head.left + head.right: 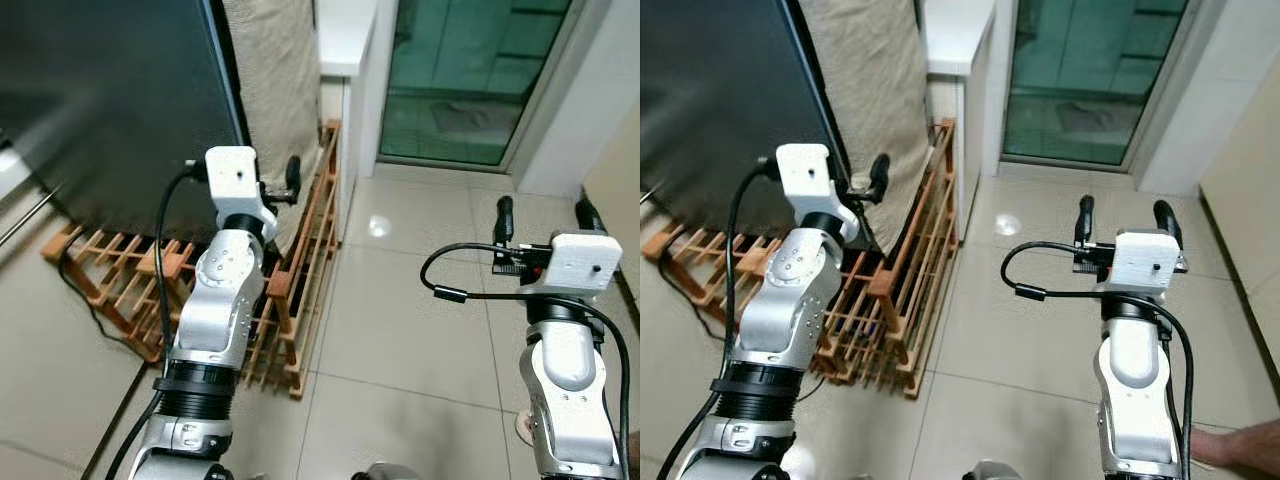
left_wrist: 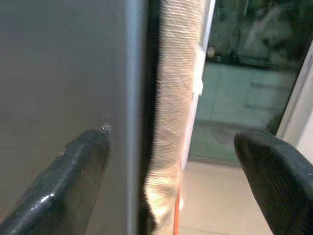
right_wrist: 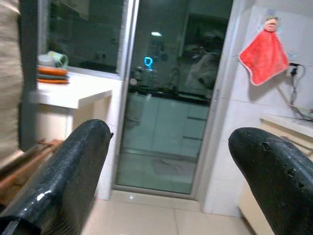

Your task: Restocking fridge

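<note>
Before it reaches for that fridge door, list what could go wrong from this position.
1. The left gripper, open, sits close to the dark fridge's edge beside the beige cloth; a finger could catch the cloth rather than the door.
2. The wooden rack lies on the floor at the fridge's foot; a step forward may hit it.
3. The black cable loops loose by the open right gripper and might snag.

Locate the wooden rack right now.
In the left eye view, the wooden rack lies on the floor at the robot's left, against the dark fridge, behind the left gripper.
</note>
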`<state>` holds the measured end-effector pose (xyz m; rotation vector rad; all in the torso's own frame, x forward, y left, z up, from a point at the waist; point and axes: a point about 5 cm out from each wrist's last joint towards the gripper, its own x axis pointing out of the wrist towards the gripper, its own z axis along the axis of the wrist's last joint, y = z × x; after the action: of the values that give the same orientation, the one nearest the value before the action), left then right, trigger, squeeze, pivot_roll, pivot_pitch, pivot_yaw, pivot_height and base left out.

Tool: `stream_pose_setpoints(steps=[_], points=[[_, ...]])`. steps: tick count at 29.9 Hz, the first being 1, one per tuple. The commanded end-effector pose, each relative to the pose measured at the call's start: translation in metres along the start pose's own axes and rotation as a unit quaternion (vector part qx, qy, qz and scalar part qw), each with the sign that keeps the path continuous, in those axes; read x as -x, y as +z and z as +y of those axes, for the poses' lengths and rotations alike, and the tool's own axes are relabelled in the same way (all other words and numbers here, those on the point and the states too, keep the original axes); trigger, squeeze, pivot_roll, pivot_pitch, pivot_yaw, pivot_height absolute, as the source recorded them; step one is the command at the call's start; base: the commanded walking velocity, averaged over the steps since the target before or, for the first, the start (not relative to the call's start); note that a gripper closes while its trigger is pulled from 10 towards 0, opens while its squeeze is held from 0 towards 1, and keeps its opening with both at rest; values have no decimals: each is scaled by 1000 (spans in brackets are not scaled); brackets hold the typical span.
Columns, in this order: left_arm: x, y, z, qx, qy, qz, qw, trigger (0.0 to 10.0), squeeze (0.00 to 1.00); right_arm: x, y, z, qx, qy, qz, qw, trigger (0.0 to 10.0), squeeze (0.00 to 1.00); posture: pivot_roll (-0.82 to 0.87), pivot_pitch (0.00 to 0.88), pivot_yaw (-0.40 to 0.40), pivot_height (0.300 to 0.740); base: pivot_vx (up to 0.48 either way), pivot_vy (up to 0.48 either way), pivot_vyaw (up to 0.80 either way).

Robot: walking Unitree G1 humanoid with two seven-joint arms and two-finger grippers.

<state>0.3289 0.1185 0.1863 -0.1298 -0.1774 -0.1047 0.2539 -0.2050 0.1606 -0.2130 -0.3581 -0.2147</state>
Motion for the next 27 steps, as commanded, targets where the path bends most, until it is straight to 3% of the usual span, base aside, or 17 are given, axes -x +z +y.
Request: stream_pose_setpoints(steps=[1, 5, 8, 13, 23, 27], points=[[15, 18, 11, -7, -16, -66, 998, 10000, 0, 2, 19, -8, -8, -23, -38, 999, 10000, 216, -187, 59, 66, 732, 0, 0, 0], [38, 20, 31, -36, 20, -76, 996, 10000, 0, 12, 28, -14, 4, -19, -50, 999, 10000, 220, -179, 68, 57, 732, 0, 0, 0], [39, 17, 30, -34, 27, -68, 997, 10000, 0, 12, 20, -15, -1, -26, -32, 999, 10000, 224, -174, 69, 48, 732, 0, 0, 0], [27, 26, 7, -12, -11, -90, 996, 10000, 0, 2, 17, -7, -1, -14, -31, 999, 10000, 224, -177, 63, 46, 732, 213, 0, 0], [31, 27, 14, 3, 26, -85, 996, 10000, 0, -3, 21, -4, 3, 1, -37, 999, 10000, 220, -178, 67, 37, 732, 460, 0, 0], [30, 26, 16, 0, 34, -81, 996, 10000, 0, -2, 20, -4, 5, 4, -35, 999, 10000, 220, -178, 69, 35, 732, 0, 0, 0]])
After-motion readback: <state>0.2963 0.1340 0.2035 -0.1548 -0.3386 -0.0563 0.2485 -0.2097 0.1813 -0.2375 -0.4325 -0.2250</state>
